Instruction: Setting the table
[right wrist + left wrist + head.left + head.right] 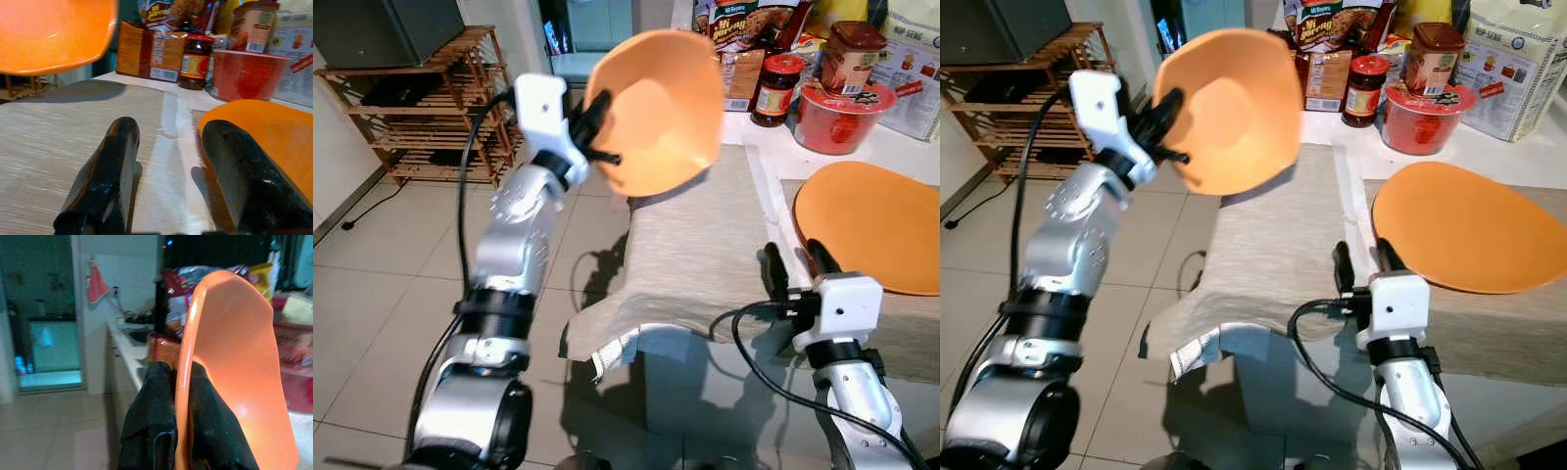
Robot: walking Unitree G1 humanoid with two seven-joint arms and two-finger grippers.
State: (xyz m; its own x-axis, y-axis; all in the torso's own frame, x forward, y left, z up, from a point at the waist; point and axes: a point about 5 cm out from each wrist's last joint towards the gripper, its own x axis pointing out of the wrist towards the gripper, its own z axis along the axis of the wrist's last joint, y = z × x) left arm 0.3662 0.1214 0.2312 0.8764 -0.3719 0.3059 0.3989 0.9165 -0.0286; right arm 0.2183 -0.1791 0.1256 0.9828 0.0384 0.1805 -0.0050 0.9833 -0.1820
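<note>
Your left gripper (599,127) is clamped on the rim of the glossy orange plastic bowl (658,110), holding it tilted in the air above the beige woven placemat (690,245). Your right gripper (798,262) rests spread apart, holding nothing, its fingers just beside the flat orange plate (871,223).

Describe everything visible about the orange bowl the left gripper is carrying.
The orange bowl is a smooth, glossy, plastic-looking dish, plain inside and empty. It is held in the air, tipped steeply on its side with its opening facing the table and camera, above the far-left corner of the beige placemat, where it casts a shadow. The left gripper pinches its rim, one black finger inside and one outside. Nothing else touches it. The flat orange plate lies apart, to the right.
</note>
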